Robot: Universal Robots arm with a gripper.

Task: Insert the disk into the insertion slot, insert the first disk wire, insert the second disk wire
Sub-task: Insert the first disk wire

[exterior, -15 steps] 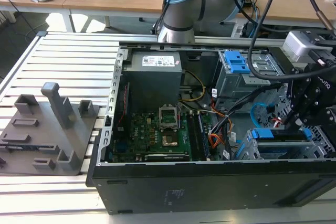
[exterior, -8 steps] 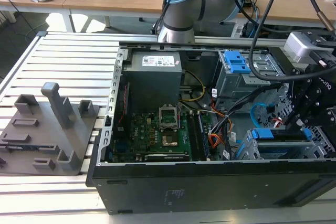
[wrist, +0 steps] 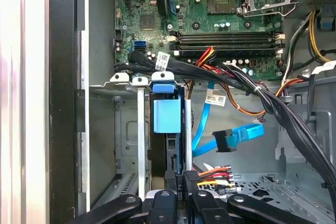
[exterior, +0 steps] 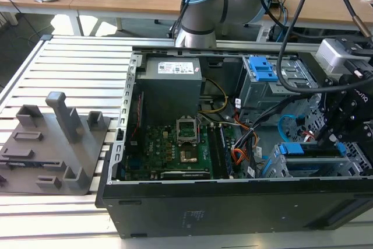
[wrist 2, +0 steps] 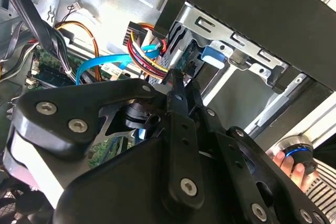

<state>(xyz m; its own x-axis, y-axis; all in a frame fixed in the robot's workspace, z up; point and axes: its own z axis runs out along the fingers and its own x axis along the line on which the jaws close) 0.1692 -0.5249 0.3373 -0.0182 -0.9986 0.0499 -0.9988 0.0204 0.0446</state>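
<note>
Disk (wrist: 167,116) mostly hidden in slot (wrist: 128,129)

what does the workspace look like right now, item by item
surface: slatted metal table bearing the open computer case
job's things: the disk seated in the insertion slot; the first disk wire at its edge; the second disk wire loose, unplugged
clutter: grey fixture block beside the case
grippers: gripper shut on the first disk wire's plug
cables: black cable bundle crossing past the bay
surroundings: wooden desks behind; a hand by a blue-ringed knob
</note>
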